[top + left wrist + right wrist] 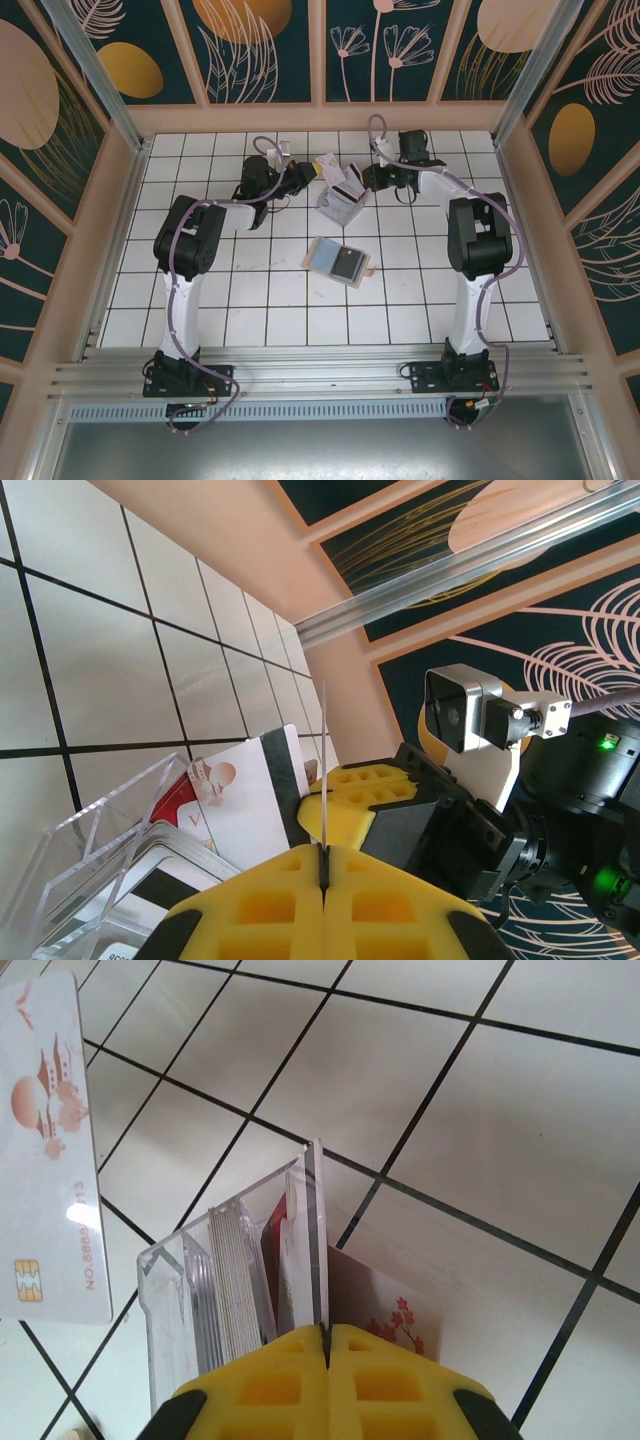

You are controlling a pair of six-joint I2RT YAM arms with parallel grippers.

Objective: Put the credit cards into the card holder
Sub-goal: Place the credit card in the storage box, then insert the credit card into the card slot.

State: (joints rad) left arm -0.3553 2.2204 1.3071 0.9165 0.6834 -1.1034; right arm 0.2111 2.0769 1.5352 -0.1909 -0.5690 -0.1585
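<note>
My left gripper (323,848) is shut on a white credit card (50,1150), which shows edge-on (324,770) as a thin line rising from the pads. From above, this gripper (318,172) holds the card (329,165) up beside a clear acrylic box (338,207). My right gripper (327,1328) is shut on an upright white card in the box (190,1260), where several more cards stand. The tan card holder (362,268) lies flat nearer the arms, with a pale card (322,255) and a dark card (347,264) on it.
The white tiled table (250,300) is walled by wooden panels and metal posts (95,75). The right gripper's yellow fingers (370,795) sit close to my left jaws. A card with a dark stripe (250,800) stands in the box (90,830).
</note>
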